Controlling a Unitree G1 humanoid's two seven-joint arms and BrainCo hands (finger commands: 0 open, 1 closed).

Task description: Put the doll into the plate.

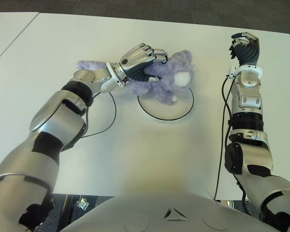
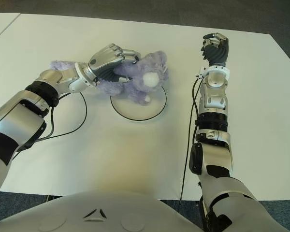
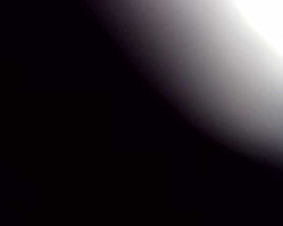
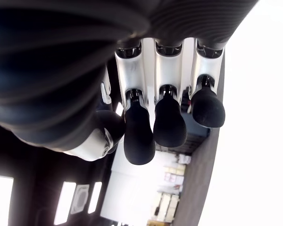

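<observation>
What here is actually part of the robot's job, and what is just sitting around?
Part of the job:
- fluffy lilac plush doll, partly over the plate
- flat round white plate
- left hand, fingers closed on the doll

Just there:
- white table
- black cables
- right hand, idle to the plate's right, fingers curled, holding nothing
</observation>
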